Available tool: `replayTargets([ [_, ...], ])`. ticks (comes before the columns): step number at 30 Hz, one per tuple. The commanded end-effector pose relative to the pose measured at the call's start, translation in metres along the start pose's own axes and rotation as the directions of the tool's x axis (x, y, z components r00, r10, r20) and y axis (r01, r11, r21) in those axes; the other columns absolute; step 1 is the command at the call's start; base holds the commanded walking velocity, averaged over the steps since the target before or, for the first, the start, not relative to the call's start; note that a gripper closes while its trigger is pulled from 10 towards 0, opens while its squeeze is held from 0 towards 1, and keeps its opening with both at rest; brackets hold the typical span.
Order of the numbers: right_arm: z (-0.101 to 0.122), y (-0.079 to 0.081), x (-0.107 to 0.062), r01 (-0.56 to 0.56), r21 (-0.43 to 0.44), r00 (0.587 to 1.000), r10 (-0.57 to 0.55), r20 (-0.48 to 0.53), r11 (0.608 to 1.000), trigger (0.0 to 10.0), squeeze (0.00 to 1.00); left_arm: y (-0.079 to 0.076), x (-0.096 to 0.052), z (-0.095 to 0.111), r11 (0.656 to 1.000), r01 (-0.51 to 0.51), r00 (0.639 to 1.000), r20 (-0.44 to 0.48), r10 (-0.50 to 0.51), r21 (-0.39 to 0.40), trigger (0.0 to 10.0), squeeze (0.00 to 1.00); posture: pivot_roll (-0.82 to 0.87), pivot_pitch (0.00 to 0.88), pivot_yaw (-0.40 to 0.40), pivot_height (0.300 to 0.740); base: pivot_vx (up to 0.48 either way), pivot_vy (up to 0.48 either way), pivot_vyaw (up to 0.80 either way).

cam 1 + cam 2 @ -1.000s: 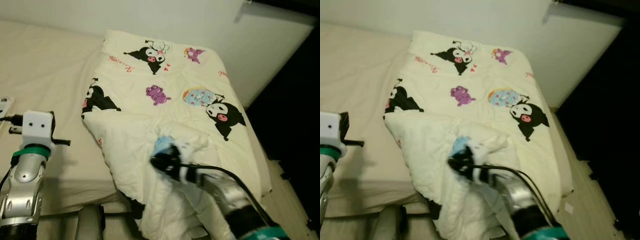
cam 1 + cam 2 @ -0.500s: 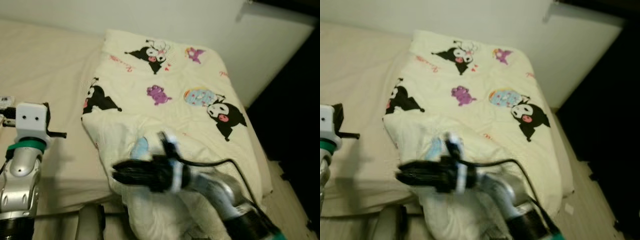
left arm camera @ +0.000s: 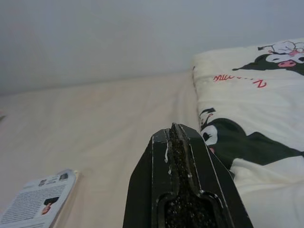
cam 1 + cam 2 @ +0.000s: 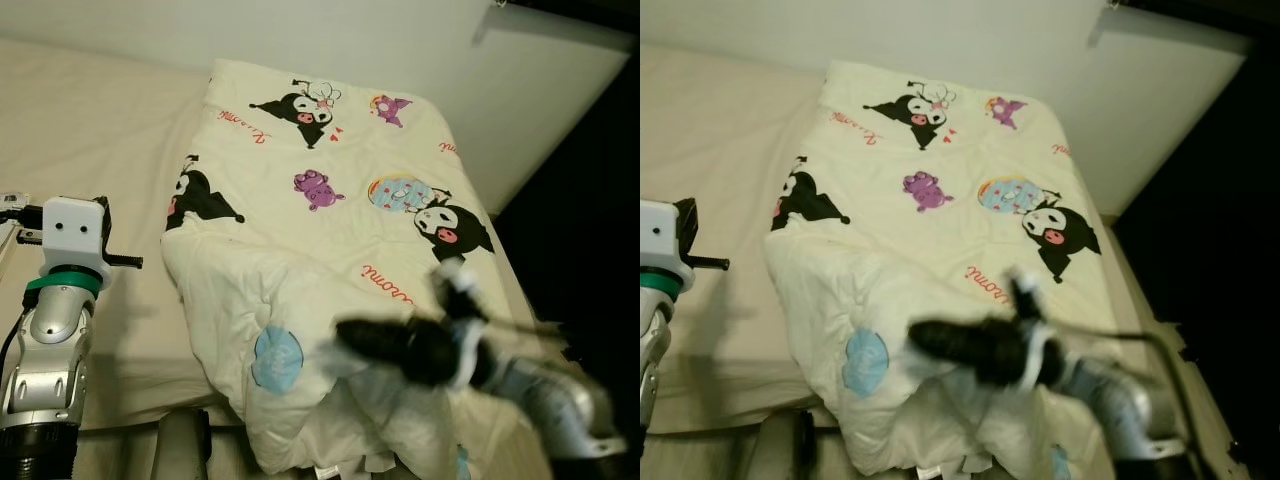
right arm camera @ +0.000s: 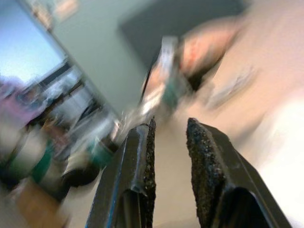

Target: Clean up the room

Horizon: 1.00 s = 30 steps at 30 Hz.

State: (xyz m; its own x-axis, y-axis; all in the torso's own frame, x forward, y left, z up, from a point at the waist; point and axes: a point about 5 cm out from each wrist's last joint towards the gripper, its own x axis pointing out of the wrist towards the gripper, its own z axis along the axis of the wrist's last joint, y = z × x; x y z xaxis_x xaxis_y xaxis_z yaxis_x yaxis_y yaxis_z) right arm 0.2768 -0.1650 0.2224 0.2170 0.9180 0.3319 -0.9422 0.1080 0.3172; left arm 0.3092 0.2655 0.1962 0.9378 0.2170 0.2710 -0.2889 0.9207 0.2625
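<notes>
A cream blanket (image 4: 330,200) printed with black cartoon figures is spread over the right half of the bed, and its near corner with a blue patch (image 4: 276,358) hangs over the front edge. My right gripper (image 4: 345,335) hovers, blurred, just above that near part, pointing left. Its fingers (image 5: 147,142) stand slightly apart with nothing between them, so it is open. My left arm (image 4: 62,290) is raised at the bed's left side over bare sheet. The left gripper (image 3: 173,130) is shut and empty, pointing toward the back wall.
The beige mattress (image 4: 90,130) runs to the left, against a white wall (image 4: 400,40). A printed booklet (image 3: 40,202) lies on the sheet near my left gripper. A dark gap (image 4: 590,250) runs along the bed's right side.
My right gripper let go of the bunched blanket corner, swept left, then swung back to the right. The corner now lies flatter, with the blue patch showing. The left arm barely moved.
</notes>
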Motion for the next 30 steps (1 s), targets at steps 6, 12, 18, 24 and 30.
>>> replayTargets([
  [6, 0.026, -0.023, -0.031, 0.191, -0.034, 0.975, -0.186, 0.122, 0.981, 10.0, 0.00, 0.007, 0.001, -0.001, 1.000, -0.013, 1.000, 0.006, 0.013, 0.009, 10.0, 0.00, 0.19, 0.015, -0.103, 0.558, 0.000, 0.000, 0.00],
  [12, -0.023, -0.067, -0.031, 0.532, -0.187, 0.827, -0.554, -0.094, 0.826, 10.0, 0.00, 0.012, 0.011, 0.008, 0.999, -0.034, 0.999, 0.036, 0.034, 0.012, 10.0, 0.00, 0.18, 0.004, -0.104, 0.558, 0.000, 0.000, 0.00],
  [18, -0.075, -0.094, -0.011, 0.679, -0.370, 0.616, -0.766, -0.182, 0.634, 10.0, 0.00, 0.001, 0.014, 0.007, 1.000, 0.002, 1.000, 0.028, -0.002, 0.003, 10.0, 0.00, 0.19, 0.006, -0.089, 0.558, 0.000, 0.000, 0.00],
  [24, -0.097, -0.098, 0.029, 0.586, -0.504, 0.613, -0.754, -0.236, 0.634, 10.0, 0.00, -0.016, 0.006, 0.003, 0.998, 0.065, 0.998, 0.013, -0.065, -0.003, 10.0, 0.00, 0.20, 0.006, -0.098, 0.558, 0.000, 0.000, 0.00],
  [30, -0.108, -0.045, 0.069, 0.041, -0.341, 0.841, -0.217, -0.496, 0.939, 10.0, 0.00, -0.020, 0.009, 0.004, 0.998, 0.066, 0.998, 0.022, -0.066, -0.013, 10.0, 0.00, 0.21, 0.002, -0.110, 0.558, 0.000, 0.000, 0.00],
])
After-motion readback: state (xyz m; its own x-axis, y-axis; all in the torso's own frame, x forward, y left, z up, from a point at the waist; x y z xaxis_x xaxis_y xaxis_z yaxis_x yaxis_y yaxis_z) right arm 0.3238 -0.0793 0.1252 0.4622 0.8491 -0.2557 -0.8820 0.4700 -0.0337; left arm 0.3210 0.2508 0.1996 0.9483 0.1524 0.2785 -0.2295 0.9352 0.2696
